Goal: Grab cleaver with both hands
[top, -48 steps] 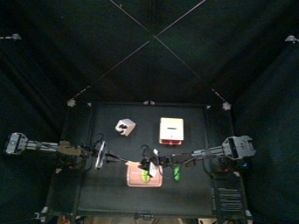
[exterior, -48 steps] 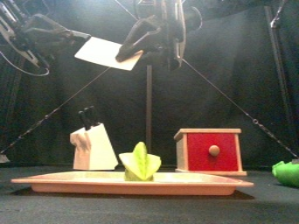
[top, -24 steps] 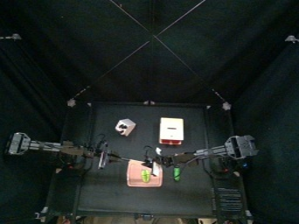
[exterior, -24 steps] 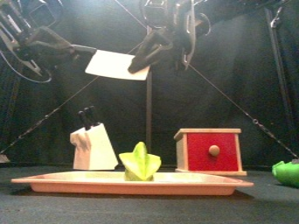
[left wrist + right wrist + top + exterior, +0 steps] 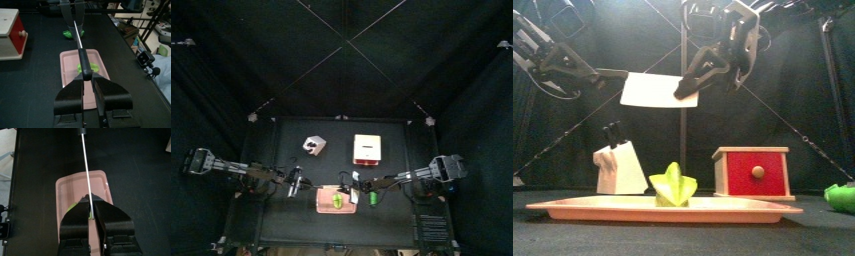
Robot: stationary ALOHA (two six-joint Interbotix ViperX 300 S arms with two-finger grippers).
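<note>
Front view: cleaver (image 5: 657, 90) blade seemingly unmarked, no writing legible

The small black table (image 5: 291, 135) carries a pink tray (image 5: 593, 208) near its front edge, and in the tray stands a yellow-green folded thing (image 5: 675, 186). Behind the tray stand a white knife block (image 5: 619, 166) on the left and a wooden box with a red front (image 5: 754, 172) on the right. A green thing (image 5: 840, 196) lies just beside the tray on the right side.

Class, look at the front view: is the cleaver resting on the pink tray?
No, the cleaver hangs in the air between both grippers, well above the pink tray.
</note>
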